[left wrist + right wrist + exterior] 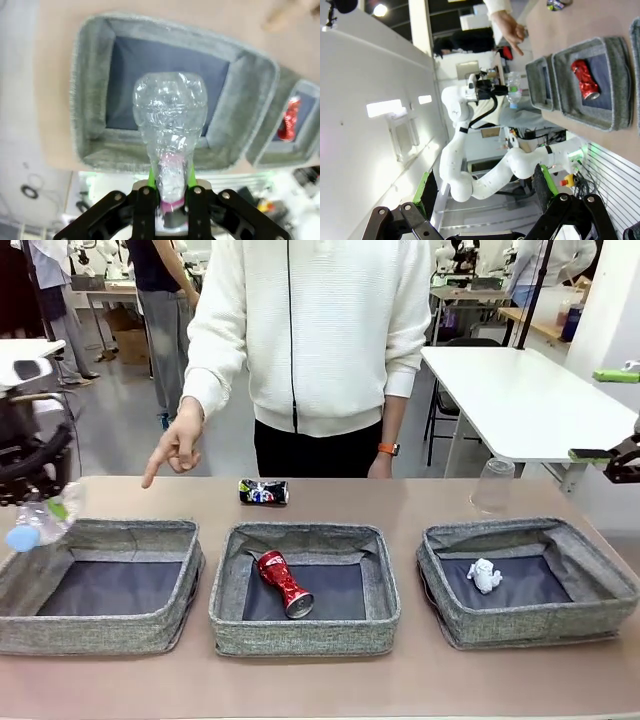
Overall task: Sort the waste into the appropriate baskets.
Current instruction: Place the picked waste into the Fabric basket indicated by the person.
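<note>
Hovering at the counter's left edge, the left claw pinches the clear plastic bottle tight between its green pads. In the front view the bottle hangs tilted in the air, blue cap lowest, right by the left wall of the left basket. The wrist is angled down, so its camera looks past the bottle onto that basket's dark floor.

Over on the right, the right claw is raised clear of the counter at the picture's edge. Its fingers are spread wide with nothing between them.

Next row out, the red drink can lies on its side in the middle basket. The small white paper wad sits in the right basket.

Beyond the baskets, the dark can lies flat on the bare counter, just behind the middle one. The clear plastic cup stands mouth-down behind the right one.

At the far side, the person's hand hangs over the counter's edge, arm stretched down, index finger pointing down toward the left basket's side.
</note>
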`<act>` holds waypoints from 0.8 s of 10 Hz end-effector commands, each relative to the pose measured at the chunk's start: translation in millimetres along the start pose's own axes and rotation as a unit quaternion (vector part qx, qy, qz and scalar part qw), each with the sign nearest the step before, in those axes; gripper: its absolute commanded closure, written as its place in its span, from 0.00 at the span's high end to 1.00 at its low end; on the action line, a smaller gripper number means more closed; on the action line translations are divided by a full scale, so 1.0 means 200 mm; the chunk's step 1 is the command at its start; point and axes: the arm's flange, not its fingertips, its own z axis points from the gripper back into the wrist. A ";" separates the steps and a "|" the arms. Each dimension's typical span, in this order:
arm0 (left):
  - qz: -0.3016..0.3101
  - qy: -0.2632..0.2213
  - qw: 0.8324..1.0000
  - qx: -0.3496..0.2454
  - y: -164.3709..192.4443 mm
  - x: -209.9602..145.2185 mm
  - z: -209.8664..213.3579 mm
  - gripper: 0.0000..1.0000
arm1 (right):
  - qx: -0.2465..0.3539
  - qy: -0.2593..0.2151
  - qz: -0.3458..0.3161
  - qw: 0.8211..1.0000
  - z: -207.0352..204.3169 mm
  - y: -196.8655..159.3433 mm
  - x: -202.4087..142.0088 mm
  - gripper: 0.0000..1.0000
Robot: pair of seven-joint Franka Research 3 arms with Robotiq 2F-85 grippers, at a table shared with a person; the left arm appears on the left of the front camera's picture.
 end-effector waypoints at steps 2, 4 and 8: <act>0.064 -0.005 0.997 -0.030 -0.06 0.07 -0.13 0.22 | 0.011 0.000 -0.008 1.000 0.00 0.03 -0.01 1.00; 0.065 -0.004 0.997 -0.030 -0.06 0.07 -0.13 0.22 | 0.011 0.000 -0.008 1.000 0.00 0.03 -0.01 1.00; 0.046 0.002 0.998 -0.040 -0.06 0.07 -0.13 0.79 | 0.011 0.000 -0.008 1.000 0.00 0.03 -0.01 1.00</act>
